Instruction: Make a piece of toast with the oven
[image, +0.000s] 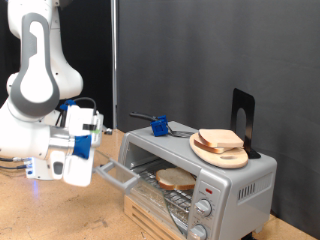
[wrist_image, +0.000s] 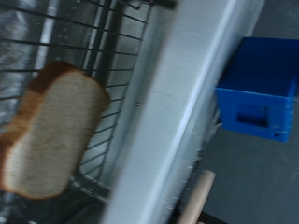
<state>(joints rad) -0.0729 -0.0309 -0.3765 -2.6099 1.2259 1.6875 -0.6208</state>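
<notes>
The oven (image: 235, 185) is a silver toaster oven at the exterior view's right, with its glass door (image: 125, 172) hanging open. The piece of toast (image: 175, 180) lies flat on the wire rack inside. In the wrist view the toast (wrist_image: 51, 131) lies on the rack bars beside the oven's silver frame (wrist_image: 187, 112). My gripper (image: 92, 148) hovers just to the exterior view's left of the open door, empty as far as shows. Its fingers do not show in the wrist view.
On the oven's top stands a round wooden plate (image: 205, 152) with two more pale slices stacked on it. A blue box (image: 158, 125) with a dark handle also sits there and shows in the wrist view (wrist_image: 257, 89). A black stand (image: 243, 115) rises behind.
</notes>
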